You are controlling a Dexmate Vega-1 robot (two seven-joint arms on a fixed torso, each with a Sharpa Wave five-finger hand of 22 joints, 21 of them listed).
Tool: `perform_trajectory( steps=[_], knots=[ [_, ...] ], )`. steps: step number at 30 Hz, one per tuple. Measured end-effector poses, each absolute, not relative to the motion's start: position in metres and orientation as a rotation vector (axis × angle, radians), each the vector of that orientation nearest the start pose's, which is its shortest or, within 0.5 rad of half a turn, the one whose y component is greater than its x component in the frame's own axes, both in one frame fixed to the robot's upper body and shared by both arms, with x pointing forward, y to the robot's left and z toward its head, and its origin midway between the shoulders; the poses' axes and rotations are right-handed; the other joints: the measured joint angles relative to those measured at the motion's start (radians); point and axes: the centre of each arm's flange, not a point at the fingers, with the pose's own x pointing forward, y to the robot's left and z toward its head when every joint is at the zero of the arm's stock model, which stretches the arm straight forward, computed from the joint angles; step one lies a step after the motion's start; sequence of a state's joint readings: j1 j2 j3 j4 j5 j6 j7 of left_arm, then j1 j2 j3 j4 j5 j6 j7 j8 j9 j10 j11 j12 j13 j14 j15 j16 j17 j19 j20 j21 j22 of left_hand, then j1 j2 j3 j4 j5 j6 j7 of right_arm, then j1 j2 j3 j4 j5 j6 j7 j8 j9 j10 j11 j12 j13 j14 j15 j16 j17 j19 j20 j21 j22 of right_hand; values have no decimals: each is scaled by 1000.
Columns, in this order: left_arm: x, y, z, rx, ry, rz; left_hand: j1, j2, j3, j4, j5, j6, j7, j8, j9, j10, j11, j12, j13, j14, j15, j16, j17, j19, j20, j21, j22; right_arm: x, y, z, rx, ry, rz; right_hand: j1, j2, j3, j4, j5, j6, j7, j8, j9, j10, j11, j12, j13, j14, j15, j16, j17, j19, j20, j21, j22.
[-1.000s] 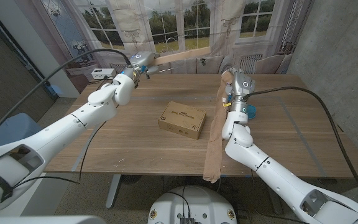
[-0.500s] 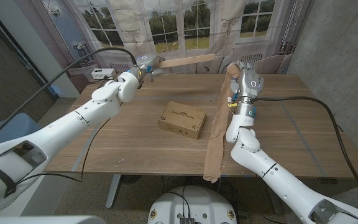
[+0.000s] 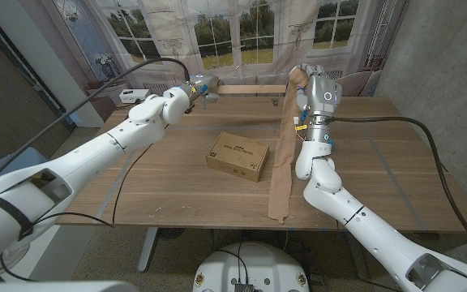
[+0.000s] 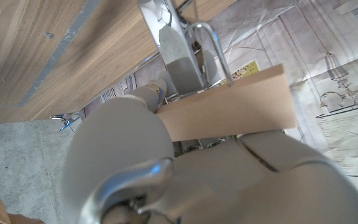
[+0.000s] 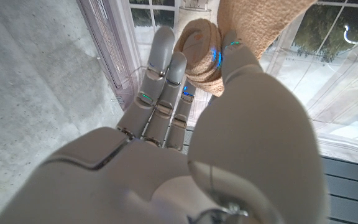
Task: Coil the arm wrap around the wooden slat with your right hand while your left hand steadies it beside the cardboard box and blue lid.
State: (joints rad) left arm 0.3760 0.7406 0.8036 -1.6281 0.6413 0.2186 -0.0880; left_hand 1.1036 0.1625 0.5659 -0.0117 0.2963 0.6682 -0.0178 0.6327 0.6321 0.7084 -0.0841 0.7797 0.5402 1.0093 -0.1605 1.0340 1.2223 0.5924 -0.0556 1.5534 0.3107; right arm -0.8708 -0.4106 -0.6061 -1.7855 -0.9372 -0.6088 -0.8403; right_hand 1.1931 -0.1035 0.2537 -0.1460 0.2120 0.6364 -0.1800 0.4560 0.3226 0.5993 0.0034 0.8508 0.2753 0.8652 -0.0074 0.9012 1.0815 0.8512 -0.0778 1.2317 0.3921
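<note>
My left hand grips one end of the pale wooden slat, which hangs level over the table's far edge. The left wrist view has the slat jutting past my left hand. My right hand is raised at the slat's free end and holds the top of the tan arm wrap. The wrap hangs down across the table and to its front edge. In the right wrist view, the wrap's rolled end is pinched between the thumb and fingers of my right hand. The cardboard box lies mid-table, left of the wrap.
The wooden table runs wide on both sides of the box. A small white device sits at the far left corner. Chairs and a window backdrop stand behind the table. Black cables trail from both arms.
My right hand has risen with the wrap's upper end and now sits at the slat's free end. My left hand has shifted right, bringing the slat lower and level.
</note>
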Motion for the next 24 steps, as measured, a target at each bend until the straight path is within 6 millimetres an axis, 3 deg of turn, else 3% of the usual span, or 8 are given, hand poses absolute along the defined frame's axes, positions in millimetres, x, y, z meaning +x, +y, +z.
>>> perform_trajectory(
  steps=[24],
  knots=[
    [622, 162, 172, 1679, -741, 71, -8, -8, 1, 1, 12, 15, -15, 4, 0, 0, 0, 2, 0, -25, 11, 0, 0, -34, 2, 3, -19, 520, -151, 128, -1132, -1169, -1041, 0, 0, 0, 0, 8, 0, 0, -6, 0, 0, 0, -7, 0, 0, 0, -34, 23, 0, 0, 43, -47]
  ],
)
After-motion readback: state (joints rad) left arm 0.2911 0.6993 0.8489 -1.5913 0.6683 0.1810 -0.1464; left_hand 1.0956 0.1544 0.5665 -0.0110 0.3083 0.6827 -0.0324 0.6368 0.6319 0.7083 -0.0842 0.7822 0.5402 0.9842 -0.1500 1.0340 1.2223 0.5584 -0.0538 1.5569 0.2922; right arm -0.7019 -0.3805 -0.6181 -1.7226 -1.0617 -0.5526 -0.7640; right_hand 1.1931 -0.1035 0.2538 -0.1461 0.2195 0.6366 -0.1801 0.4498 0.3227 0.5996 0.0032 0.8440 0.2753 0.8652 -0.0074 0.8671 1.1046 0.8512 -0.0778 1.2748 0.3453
